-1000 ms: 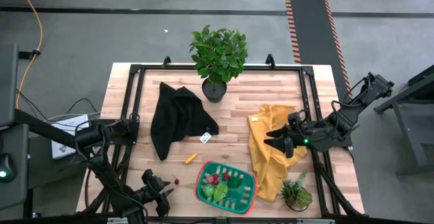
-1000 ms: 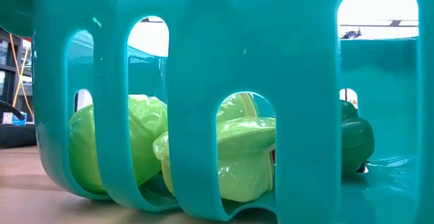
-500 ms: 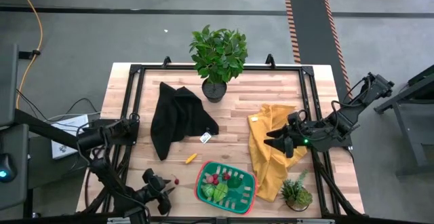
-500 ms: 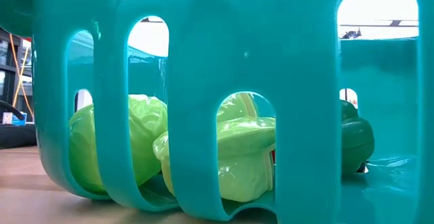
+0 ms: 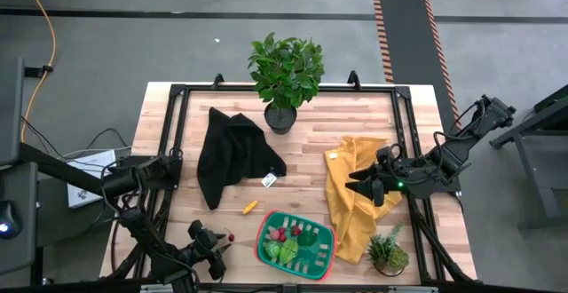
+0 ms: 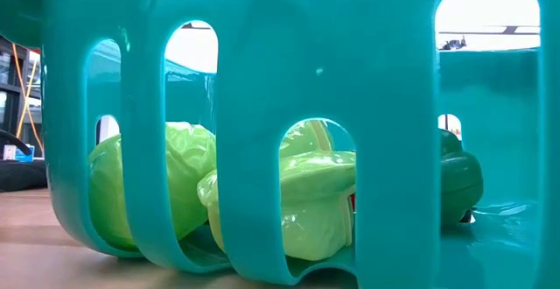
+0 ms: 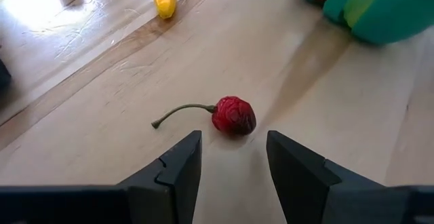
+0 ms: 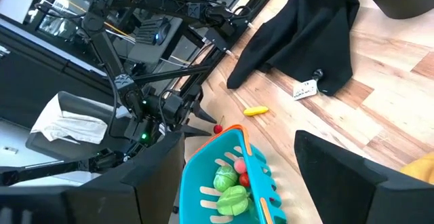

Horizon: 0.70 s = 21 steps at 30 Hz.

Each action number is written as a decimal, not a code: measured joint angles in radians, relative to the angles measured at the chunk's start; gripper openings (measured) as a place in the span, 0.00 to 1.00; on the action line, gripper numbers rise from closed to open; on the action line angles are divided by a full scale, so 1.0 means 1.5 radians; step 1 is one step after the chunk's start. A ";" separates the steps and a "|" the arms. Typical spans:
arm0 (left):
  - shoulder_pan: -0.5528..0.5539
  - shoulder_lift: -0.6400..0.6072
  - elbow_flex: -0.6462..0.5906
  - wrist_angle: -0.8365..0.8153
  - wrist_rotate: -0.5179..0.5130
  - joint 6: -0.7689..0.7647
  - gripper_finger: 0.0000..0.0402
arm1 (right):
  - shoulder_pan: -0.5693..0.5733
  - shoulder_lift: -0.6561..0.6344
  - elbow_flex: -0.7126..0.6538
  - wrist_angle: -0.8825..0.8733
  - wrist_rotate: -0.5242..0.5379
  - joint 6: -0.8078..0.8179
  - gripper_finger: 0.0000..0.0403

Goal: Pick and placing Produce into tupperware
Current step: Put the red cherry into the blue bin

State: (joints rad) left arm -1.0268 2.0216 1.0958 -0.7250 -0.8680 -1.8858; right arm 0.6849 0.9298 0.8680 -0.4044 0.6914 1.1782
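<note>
Left gripper (image 7: 234, 159) is held low over the table with its jaws spread, a small red cherry (image 7: 233, 115) lying untouched just ahead of the gap, near the tupperware (image 5: 266, 226). The cherry is judged light and firm, liable to roll; it is best taken across its round body, since the thin curved stem would probably slip. Its skin is seen as deep red and wrinkled. Green and red produce (image 5: 286, 250) is already gathered in the teal, red-rimmed container. A yellow piece (image 5: 250, 208) is left on the wood. Right gripper (image 5: 371, 189), spread, is parked over the yellow cloth (image 5: 351, 217).
</note>
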 joint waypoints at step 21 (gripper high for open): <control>0.039 0.000 0.000 0.032 0.017 0.055 0.39 | 0.000 0.000 0.000 -0.002 0.003 0.000 0.67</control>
State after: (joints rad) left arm -0.9680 2.0217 1.0958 -0.6777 -0.8429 -1.8038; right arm 0.6849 0.9298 0.8680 -0.4079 0.6952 1.1785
